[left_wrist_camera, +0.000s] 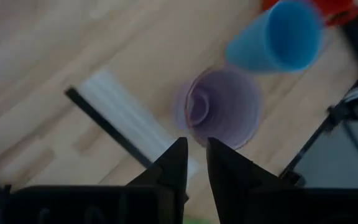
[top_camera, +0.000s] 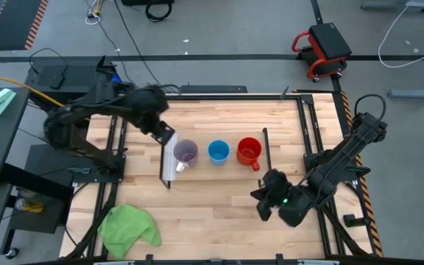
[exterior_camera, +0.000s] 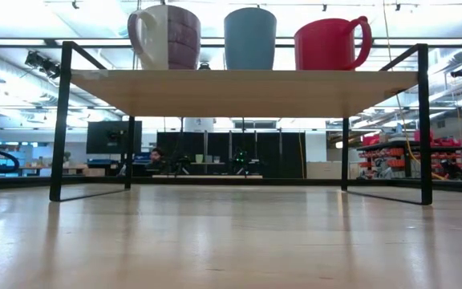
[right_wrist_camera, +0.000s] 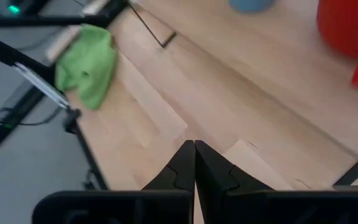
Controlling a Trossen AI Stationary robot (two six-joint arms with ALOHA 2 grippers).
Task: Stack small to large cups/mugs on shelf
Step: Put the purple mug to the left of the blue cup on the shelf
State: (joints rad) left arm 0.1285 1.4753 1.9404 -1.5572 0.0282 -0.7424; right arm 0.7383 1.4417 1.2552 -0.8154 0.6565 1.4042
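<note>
Three cups stand upright in a row on the light-wood shelf (top_camera: 219, 175) (exterior_camera: 231, 88). The translucent purple mug (top_camera: 186, 152) (exterior_camera: 167, 38) (left_wrist_camera: 222, 109) with a white handle is at the shelf's left end. The light-blue cup (top_camera: 218, 152) (exterior_camera: 249, 38) (left_wrist_camera: 278, 40) is in the middle. The red mug (top_camera: 249, 151) (exterior_camera: 331, 44) (right_wrist_camera: 347, 25) is at the right end. My left gripper (top_camera: 166, 136) (left_wrist_camera: 196, 146) hovers above the shelf's left end by the purple mug, its fingers a narrow gap apart and empty. My right gripper (top_camera: 262, 202) (right_wrist_camera: 194, 146) is shut and empty above the table, near of the red mug.
A green cloth (top_camera: 129, 224) (right_wrist_camera: 87, 62) lies on the table's near left corner. The shelf's black end frames (exterior_camera: 61, 120) stand on the tabletop, and a white strip (left_wrist_camera: 117, 102) runs along its left end. Bare wood (top_camera: 212, 213) lies near of the shelf.
</note>
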